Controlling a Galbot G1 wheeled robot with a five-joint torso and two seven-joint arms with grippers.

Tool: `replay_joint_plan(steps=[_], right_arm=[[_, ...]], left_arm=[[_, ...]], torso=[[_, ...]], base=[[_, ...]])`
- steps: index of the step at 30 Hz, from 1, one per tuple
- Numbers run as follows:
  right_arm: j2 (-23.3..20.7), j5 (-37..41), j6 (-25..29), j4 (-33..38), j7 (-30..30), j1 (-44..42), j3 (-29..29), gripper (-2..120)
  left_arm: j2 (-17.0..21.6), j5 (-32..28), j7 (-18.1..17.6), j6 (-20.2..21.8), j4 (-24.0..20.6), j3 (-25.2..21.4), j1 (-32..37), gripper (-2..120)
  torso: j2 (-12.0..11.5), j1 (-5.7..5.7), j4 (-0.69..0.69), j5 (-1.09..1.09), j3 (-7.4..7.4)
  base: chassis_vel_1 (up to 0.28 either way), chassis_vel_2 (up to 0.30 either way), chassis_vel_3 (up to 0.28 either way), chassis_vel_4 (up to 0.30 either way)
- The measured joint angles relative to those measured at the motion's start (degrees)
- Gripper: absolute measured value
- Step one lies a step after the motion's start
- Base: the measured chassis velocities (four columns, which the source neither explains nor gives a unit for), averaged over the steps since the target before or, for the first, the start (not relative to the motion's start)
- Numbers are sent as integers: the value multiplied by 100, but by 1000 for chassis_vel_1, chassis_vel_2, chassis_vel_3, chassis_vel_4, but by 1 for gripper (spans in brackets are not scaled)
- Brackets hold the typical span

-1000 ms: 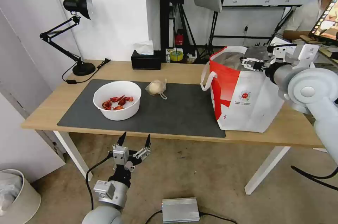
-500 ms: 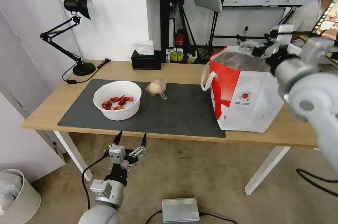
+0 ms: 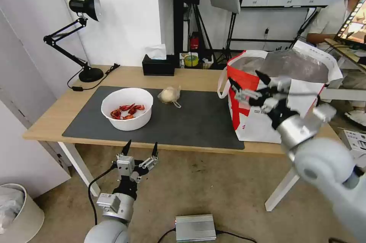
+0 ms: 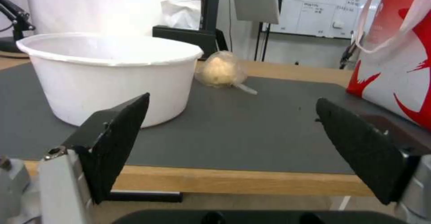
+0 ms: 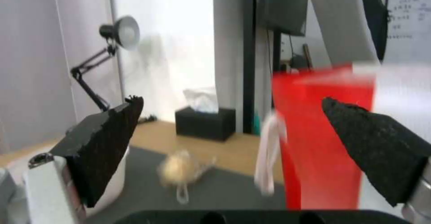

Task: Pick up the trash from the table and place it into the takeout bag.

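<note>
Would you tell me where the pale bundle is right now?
In the head view the bundle lies on the mat's far edge, between the bowl and the bag.

white round bowl with red crayfish shells (image 3: 127, 113): 1 | small clear-plastic pale bundle (image 3: 169, 94): 1 | large white takeout bag with red side panel (image 3: 267, 102): 1 | black tissue box with white tissue (image 3: 158, 65): 1 | black desk lamp (image 3: 78, 37): 1 | long light-wood counter (image 3: 312, 144): 1 | dark grey rectangular mat (image 3: 198, 121): 1 | left gripper (image 3: 139, 149) + right gripper (image 3: 247, 79): 2
</note>
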Motion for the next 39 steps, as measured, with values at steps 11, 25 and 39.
replay_joint_plan(steps=[11, 25, 39], right_arm=[[282, -635, 579, -577, -80, -1014, -70, 100], [421, -659, 494, -780, 183, -1353, -316, 100], [612, -835, 491, -806, 264, -1537, -411, 100]], left_arm=[[8, 64, 8, -14, 34, 21, 6, 100], [15, 111, 20, 8, 34, -69, 123, 100], [-15, 224, 24, 32, 86, -30, 153, 100]], torso=[[0, 0, 0, 0, 0], [0, 1, 1, 0, 0], [0, 1, 1, -1, 1]], base=[[0, 0, 0, 0], [0, 0, 0, 0], [0, 0, 0, 0]])
